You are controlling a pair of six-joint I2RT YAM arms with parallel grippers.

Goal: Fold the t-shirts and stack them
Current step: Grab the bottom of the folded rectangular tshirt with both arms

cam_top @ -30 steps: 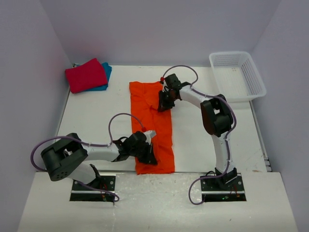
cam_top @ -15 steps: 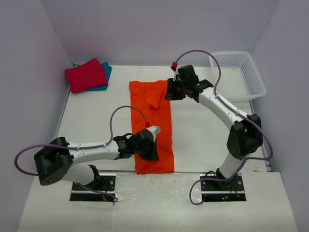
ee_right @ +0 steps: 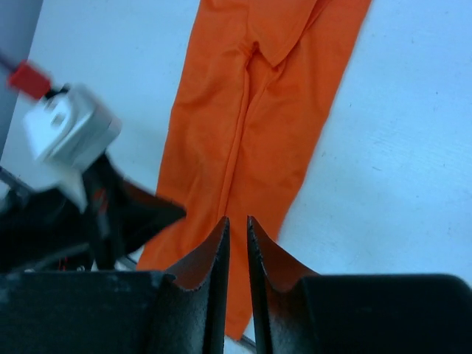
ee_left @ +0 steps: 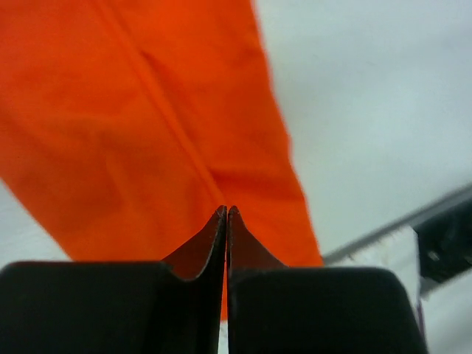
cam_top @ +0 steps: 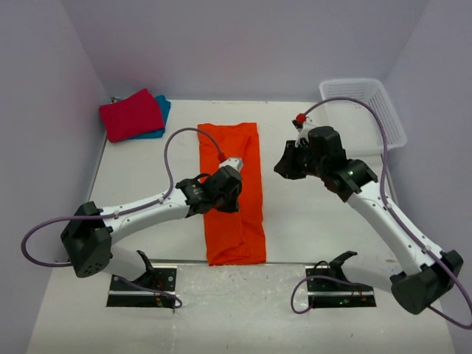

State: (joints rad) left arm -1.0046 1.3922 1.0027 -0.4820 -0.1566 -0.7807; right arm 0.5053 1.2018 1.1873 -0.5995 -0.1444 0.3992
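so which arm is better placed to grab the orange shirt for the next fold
Left, probably. The left gripper hangs right over the orange t-shirt, though shut; the right gripper is off to its side over bare table.

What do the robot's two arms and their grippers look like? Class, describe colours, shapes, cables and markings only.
Both the left arm and right arm have slim white links joined by bulky black joints. A purple cable loops along each, ending in a red plug by the wrist. The left gripper and right gripper each have two flat black fingers tapering to points.
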